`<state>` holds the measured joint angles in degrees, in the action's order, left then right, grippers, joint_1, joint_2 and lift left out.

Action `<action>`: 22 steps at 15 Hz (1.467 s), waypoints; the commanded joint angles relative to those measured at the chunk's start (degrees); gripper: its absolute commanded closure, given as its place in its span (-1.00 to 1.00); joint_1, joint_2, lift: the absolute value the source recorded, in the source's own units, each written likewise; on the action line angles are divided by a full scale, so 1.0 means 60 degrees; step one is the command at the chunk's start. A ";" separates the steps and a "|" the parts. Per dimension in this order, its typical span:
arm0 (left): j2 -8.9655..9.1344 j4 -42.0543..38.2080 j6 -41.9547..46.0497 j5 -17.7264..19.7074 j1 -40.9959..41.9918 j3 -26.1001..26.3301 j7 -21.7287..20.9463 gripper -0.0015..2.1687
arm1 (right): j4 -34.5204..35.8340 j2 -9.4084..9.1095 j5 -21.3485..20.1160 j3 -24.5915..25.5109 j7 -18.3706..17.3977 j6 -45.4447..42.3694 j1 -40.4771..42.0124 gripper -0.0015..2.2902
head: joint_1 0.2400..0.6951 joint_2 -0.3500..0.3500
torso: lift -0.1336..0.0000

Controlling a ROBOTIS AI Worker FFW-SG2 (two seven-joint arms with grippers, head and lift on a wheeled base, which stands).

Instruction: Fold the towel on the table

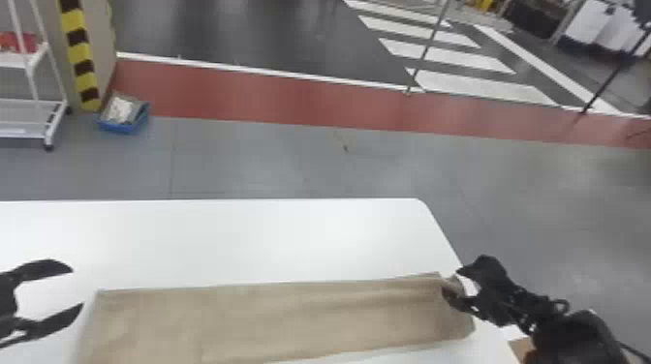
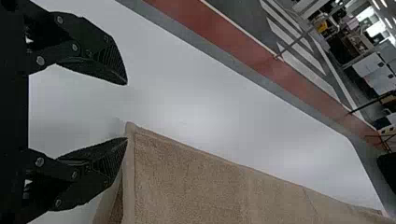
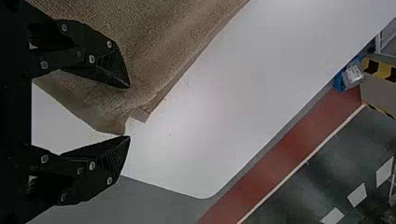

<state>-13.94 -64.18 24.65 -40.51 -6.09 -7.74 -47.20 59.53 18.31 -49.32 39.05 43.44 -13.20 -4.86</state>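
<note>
Because the towel (image 1: pixel 271 319) lies across the near part of the table (image 1: pixel 218 242) as a long band, we judge from the head view that a lengthwise fold is already made and that the step in hand is tidying its ends or turning the band shorter. We see the left claw (image 1: pixel 78 287) spread wide just beyond the towel's left end, with nothing in it. Our right claw (image 1: pixel 450 281) is at the other end, at the far corner near the table's side edge, its fingers parted around a raised bit of cloth. In the left wrist view, one finger's tip is right by the towel's corner, where a hem runs down and another layer peeps out underneath; whether tip and cloth touch, we cannot tell. The right wrist view shows us that the other claw is unclenched too: cloth reaches in between its fingers, rumpled, with the layers not quite lined up at the corner, but no pinch holds it. Next, we think, we should close on all the layers at one end, lift, and carry that end over towards the other. If we catch only the top layer, the fold could slide open or come out crooked.
</note>
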 commanded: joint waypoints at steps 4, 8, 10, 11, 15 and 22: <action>-0.0006 -0.0041 0.0029 0.0205 0.0062 -0.0087 0.0031 -0.94 | 0.0127 -0.0093 0.0237 -0.0049 -0.0268 0.0641 -0.0054 -0.97 | 1.00 -1.00 | 1.00; -0.0079 -0.0334 0.0058 0.0307 0.0311 -0.0278 -0.0057 -0.94 | 0.0273 -0.0108 0.0267 -0.0019 -0.0224 0.0905 0.0034 -0.97 | 1.00 -1.00 | 1.00; -0.0094 -0.0363 0.0146 0.0497 0.0370 -0.0424 -0.0175 -0.94 | 0.0288 -0.0108 0.0325 0.0025 -0.0195 0.0905 0.0049 -0.97 | 1.00 -1.00 | 1.00; -0.0094 -0.0363 0.0146 0.0512 0.0370 -0.0424 -0.0189 -0.94 | 0.0317 -0.0122 0.0325 0.0039 -0.0180 0.0905 0.0049 -0.97 | 1.00 -1.00 | 1.00; -0.0123 -0.0393 0.0234 0.0512 0.0472 -0.0468 -0.0189 -0.94 | 0.0317 -0.0137 0.0457 -0.0034 -0.0165 0.0905 0.0063 -0.97 | 1.00 -1.00 | 1.00; -0.0138 -0.0407 0.0381 0.0527 0.0633 -0.0688 -0.0204 -0.94 | 0.0317 -0.0152 0.0442 -0.0019 -0.0165 0.0905 0.0078 -0.97 | 1.00 -1.00 | 1.00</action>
<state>-14.76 -66.54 26.84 -37.43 -2.39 -11.76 -48.43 61.47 17.40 -46.58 39.02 42.45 -7.77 -4.39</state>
